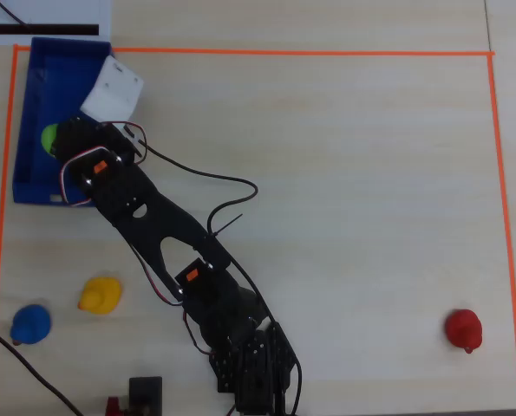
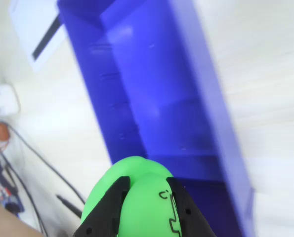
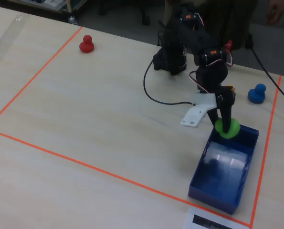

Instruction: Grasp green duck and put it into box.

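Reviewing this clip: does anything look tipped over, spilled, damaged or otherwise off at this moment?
Nothing stands out. The gripper holds the green duck over the near end of the blue box, which sits flat inside the orange tape border. The yellow duck, blue duck and red duck sit apart on the table, undisturbed.

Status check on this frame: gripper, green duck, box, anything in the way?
Gripper shut on green duck. Duck held above the box, near its end toward the arm, not released. Drop path clear; box floor below bare.
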`<control>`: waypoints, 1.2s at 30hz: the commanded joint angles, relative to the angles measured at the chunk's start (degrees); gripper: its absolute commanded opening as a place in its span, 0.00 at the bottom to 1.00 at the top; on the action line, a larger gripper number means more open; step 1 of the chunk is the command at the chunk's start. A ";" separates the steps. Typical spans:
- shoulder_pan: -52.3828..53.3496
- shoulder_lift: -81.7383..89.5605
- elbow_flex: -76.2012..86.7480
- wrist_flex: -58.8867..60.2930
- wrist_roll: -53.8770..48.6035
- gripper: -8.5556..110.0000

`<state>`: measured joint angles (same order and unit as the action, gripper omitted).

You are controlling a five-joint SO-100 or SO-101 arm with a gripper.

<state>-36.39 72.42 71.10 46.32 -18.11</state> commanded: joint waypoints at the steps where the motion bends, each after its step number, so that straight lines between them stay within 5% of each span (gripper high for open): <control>1: -2.37 -0.35 -6.15 1.14 1.58 0.07; 5: -4.13 -2.90 -8.61 1.67 1.76 0.09; 9: -4.75 -8.17 -14.59 5.01 0.35 0.28; 15: -4.75 -9.67 -17.93 6.50 -1.41 0.35; 17: -4.22 -8.79 -18.81 7.47 -1.85 0.33; 23: -1.41 4.92 -10.55 8.00 -6.59 0.07; 36: 10.11 55.37 22.94 10.20 -32.70 0.07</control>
<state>-28.74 111.01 87.36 55.02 -42.54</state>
